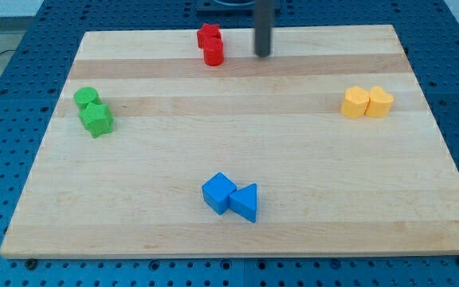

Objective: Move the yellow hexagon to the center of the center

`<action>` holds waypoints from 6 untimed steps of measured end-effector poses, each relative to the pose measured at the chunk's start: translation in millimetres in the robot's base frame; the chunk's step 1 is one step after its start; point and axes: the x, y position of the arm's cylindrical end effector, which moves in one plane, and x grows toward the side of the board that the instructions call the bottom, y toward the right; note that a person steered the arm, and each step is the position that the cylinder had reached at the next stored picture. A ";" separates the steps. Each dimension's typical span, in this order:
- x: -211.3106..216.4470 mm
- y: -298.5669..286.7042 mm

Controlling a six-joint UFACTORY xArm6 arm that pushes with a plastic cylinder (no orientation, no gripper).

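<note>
The yellow hexagon [355, 103] sits near the view's right edge of the wooden board, touching a second yellow block [379, 102] on its right. My tip [262, 55] is near the view's top, just right of the red blocks, far up and to the left of the yellow hexagon. The rod comes down from the top edge of the view.
Two red blocks [210, 45] sit together at the top centre. Two green blocks [93, 111] sit at the left. A blue cube [218, 192] and a blue triangle [245, 202] touch at the bottom centre. The wooden board [237, 135] lies on a blue perforated table.
</note>
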 end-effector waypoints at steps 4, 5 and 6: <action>125.2 219.4; 127.7 165.7; 127.4 90.1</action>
